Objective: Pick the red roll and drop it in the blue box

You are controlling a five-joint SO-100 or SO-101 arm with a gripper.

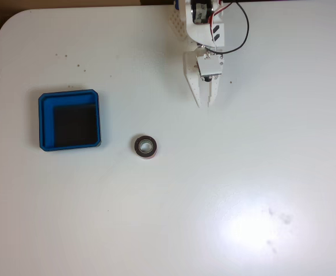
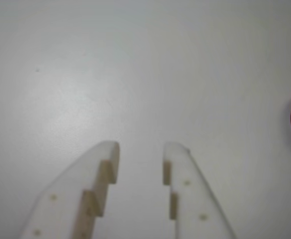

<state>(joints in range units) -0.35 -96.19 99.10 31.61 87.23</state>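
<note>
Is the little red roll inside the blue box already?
No, the red roll lies on the white table, to the right of the blue box in the overhead view.

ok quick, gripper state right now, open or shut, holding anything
Gripper: open, holding nothing; bare table shows between the fingers. In the overhead view the red roll lies apart from it on the table.

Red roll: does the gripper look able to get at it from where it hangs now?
Probably yes. The gripper is open with nothing between its fingers, and bare table lies between it and the red roll; the blue box sits off to the side.
</note>
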